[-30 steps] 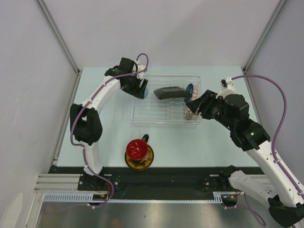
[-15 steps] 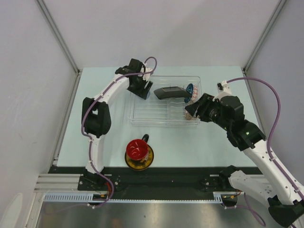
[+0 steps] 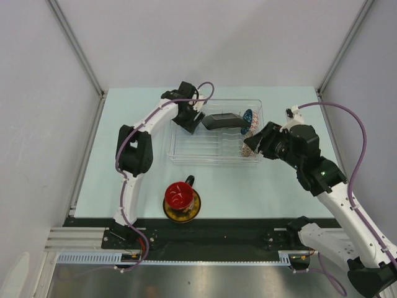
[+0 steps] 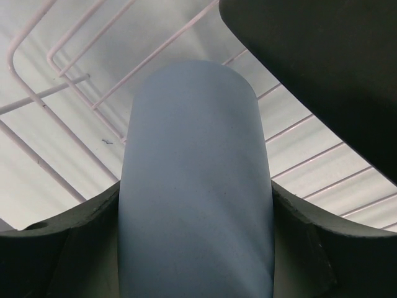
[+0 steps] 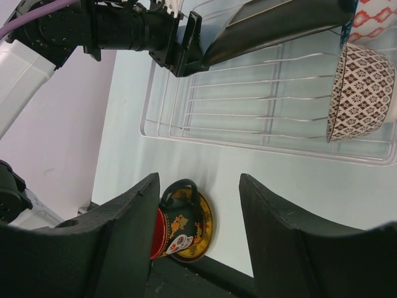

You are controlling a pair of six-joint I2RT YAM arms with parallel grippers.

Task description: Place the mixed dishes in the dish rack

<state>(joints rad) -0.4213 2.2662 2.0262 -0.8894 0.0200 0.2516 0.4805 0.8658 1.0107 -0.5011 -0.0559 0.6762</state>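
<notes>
My left gripper (image 3: 191,120) is shut on the light-blue cup (image 4: 195,186) and holds it over the back left part of the see-through dish rack (image 3: 186,152), next to the square black plate (image 3: 222,120) leaning in it. A blue-patterned bowl (image 3: 248,116) and a brown-and-white patterned bowl (image 5: 360,93) lie on edge at the rack's right end. My right gripper (image 3: 255,143) is open and empty beside that end. The black flowered mug (image 3: 180,195), red inside, stands on the yellow saucer (image 5: 201,233) near the front edge.
The rack's thin ribs (image 4: 62,81) run under the cup. Grey walls with metal posts (image 3: 74,46) close in the table's left, back and right sides. The black front rail (image 3: 217,233) lies just below the saucer.
My left gripper has moved right along the rack's back, closer to the black plate, with the cup in it. The right gripper has barely shifted.
</notes>
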